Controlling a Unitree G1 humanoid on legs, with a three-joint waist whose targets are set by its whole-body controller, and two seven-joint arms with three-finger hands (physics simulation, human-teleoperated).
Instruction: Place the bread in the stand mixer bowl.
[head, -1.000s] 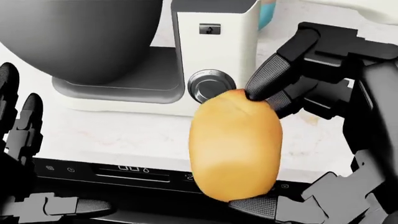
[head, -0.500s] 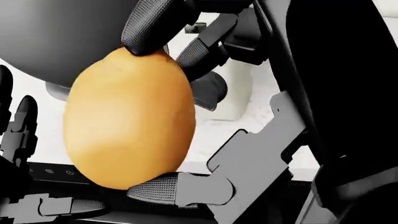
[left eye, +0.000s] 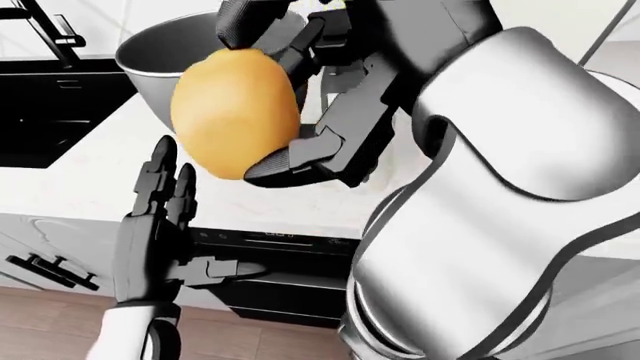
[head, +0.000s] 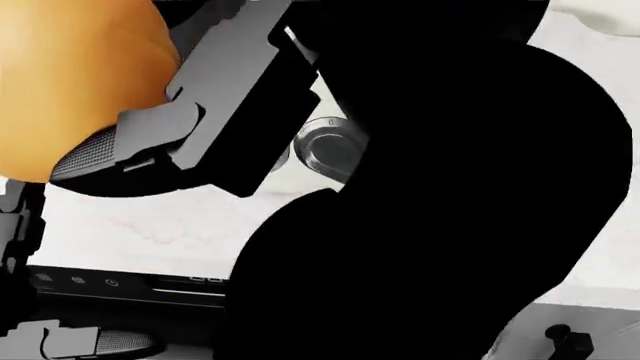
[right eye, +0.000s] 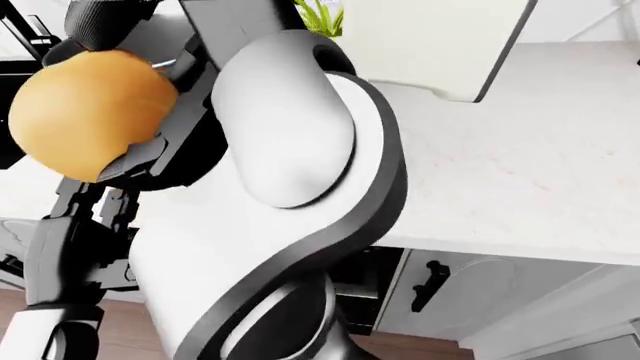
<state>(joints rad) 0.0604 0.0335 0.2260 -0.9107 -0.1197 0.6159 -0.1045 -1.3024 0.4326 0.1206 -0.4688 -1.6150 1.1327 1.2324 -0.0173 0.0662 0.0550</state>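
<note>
Here, at the left of the left-eye view, we are seeing the left hand (left eye: 165, 217) hanging low beside the counter edge with its fingers spread and straight, holding nothing. Just to its right and higher, the right hand (left eye: 270, 90) is gripping the bread (left eye: 235, 112), one dark fingertip pressing its top and another cupping its underside. The golden loaf is standing upright, and it is overlapping the near rim of the grey mixer bowl (left eye: 150, 56), not inside it. Below, the white counter (left eye: 80, 172) is spreading under the bowl. Further right, the robot's white right arm (left eye: 500, 195) is filling most of the view. In the head view, the mixer's round dial (head: 325, 146) is peeking between the hand and the dark arm.
</note>
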